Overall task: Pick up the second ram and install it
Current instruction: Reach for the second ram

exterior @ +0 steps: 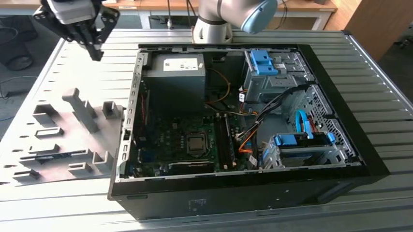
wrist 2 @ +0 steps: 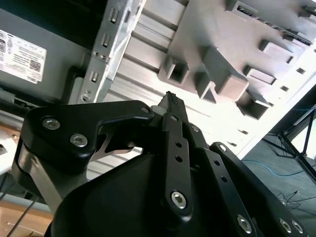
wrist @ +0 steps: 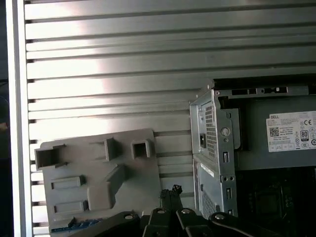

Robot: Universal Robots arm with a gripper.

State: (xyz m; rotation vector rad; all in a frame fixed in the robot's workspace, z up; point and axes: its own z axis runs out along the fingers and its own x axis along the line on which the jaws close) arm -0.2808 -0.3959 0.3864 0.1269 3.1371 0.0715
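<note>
Computer case [exterior: 193,200] lies open; second ram [exterior: 55,155] sits in grey tray [exterior: 81,140].

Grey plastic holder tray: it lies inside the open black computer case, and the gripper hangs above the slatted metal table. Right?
No. The exterior view shows the grey plastic holder tray on the slatted metal table beside the open black computer case, not inside; the gripper does hang above the table.

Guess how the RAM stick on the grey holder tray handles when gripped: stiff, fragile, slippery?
Probably stiff and light: the second ram reads as a thin, flat board. It lies low in the grey holder tray, so it likely won't roll or slide. Being long, it may pivot if pinched off-centre.
</note>
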